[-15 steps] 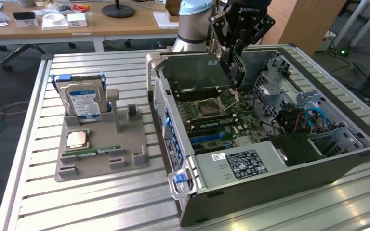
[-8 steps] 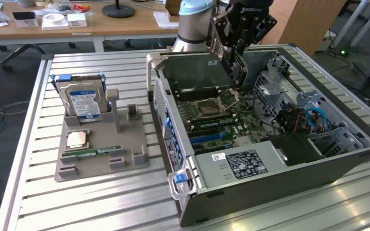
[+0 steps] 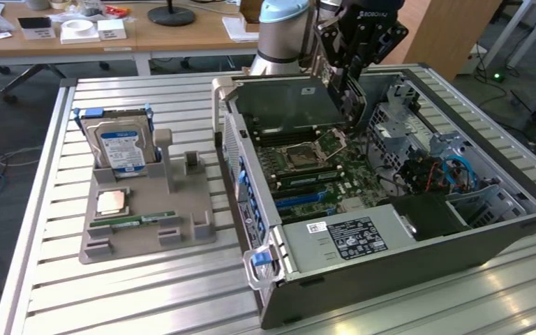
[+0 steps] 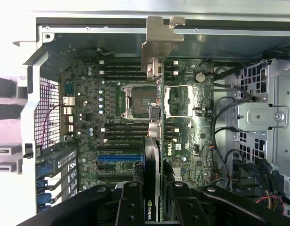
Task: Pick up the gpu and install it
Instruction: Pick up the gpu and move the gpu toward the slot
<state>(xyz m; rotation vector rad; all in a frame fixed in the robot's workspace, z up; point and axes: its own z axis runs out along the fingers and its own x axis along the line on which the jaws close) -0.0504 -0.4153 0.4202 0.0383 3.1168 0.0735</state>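
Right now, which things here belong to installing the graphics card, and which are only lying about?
For the job: graphics card, held by the gripper over the open computer case; motherboard inside it.
Lying about: hard drive, processor chip and memory stick, all in the grey holder.

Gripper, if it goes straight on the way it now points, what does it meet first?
The gripper is shut on the gpu, which leads. The card would probably meet the motherboard by the CPU socket first. The remaining gap is hard to judge.
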